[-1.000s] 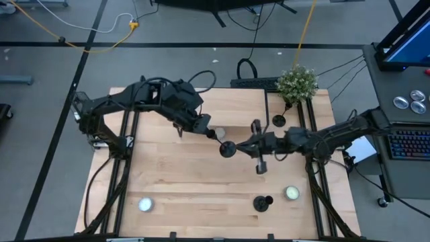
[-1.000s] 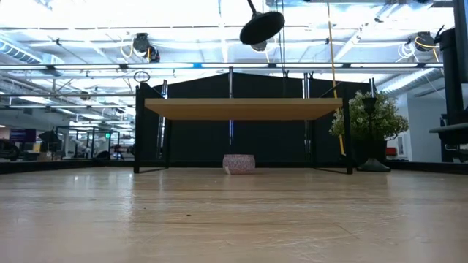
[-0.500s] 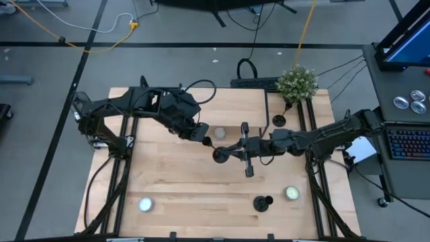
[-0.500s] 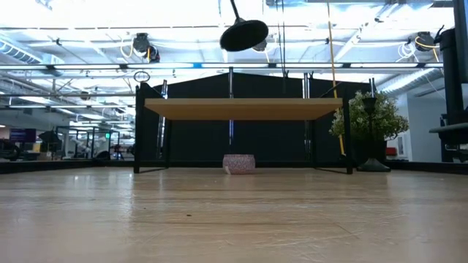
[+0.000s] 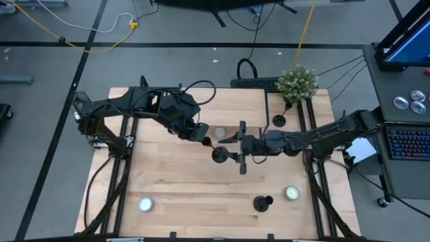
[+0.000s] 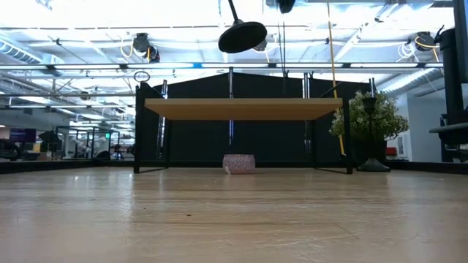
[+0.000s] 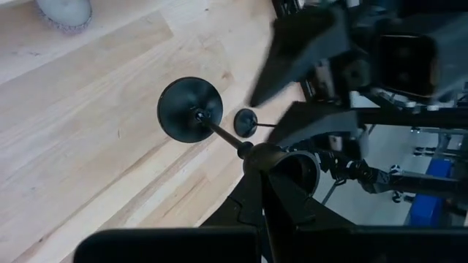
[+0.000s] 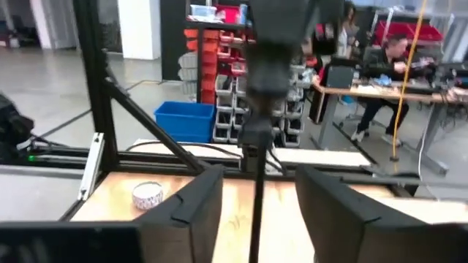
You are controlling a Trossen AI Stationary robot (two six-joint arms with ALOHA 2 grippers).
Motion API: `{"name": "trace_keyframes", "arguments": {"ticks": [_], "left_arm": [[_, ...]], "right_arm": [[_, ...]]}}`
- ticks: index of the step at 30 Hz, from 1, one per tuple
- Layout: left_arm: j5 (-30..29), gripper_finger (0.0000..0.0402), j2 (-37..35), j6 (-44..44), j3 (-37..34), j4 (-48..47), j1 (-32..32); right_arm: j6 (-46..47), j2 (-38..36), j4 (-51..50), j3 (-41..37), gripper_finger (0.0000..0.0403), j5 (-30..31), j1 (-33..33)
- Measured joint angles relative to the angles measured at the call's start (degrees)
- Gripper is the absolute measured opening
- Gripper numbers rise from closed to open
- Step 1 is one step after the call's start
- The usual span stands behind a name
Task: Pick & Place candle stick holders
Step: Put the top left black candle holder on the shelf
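Candle stick holder [image 5: 219,155] is up in the air over the middle of the tabletop [image 5: 175,181] in the high view, stuck between the two arms; the left hand [image 5: 204,140] comes in from the left side and the right hand [image 5: 232,146] from the right, both right next to it; two more holders sit on the wood, one [image 5: 262,202] near the front edge and one [image 5: 279,121] at the back by the little plant [image 5: 297,82]; white tealights are at the front left [image 5: 146,204], front right [image 5: 291,193] and mid-back [image 5: 219,134].

Low view: just the round base of the lifted holder [image 6: 243,36] shows, hanging high above the tabletop [image 6: 234,219], thin stem slanting up out of the picture; plant [image 6: 365,117] is off at the far right.

Left wrist view: the left hand [image 7: 256,164] looks clamped on the cup end of the holder [image 7: 191,109], base pointing away over the wood; the right hand [image 7: 267,120] sits just beyond with its fingers spread wide on either side of the stem, not touching as far as I can tell; a tealight [image 7: 64,13] is in the corner.

Right wrist view: right hand [image 8: 259,212] is clearly open; the thin stem [image 8: 256,183] runs straight up between the two fingers; a tealight [image 8: 148,194] sits on the tabletop behind, with a blue bin [image 8: 185,120] and a seated person [image 8: 387,55] farther back in the room.
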Motion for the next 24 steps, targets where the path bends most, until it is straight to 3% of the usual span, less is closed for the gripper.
{"name": "trace_keyframes", "arguments": {"ticks": [8, 15, 24], "left_arm": [[-0.02, 0.0000, 0.00, 0.19, 0.00, -0.04, 0.00], [-0.04, 0.0000, 0.46, 1.05, 0.00, -0.04, 0.00], [-0.07, 0.0000, 0.42, 2.13, 0.00, -0.57, -0.04]], "right_arm": [[1.49, 3.57, 4.46, 1.69, 0.0198, -0.30, -1.43], [1.05, 6.84, -2.82, 6.85, 0.0195, -0.35, -1.45], [2.35, 7.58, -3.43, 9.08, 0.0171, -0.24, -1.73]]}}
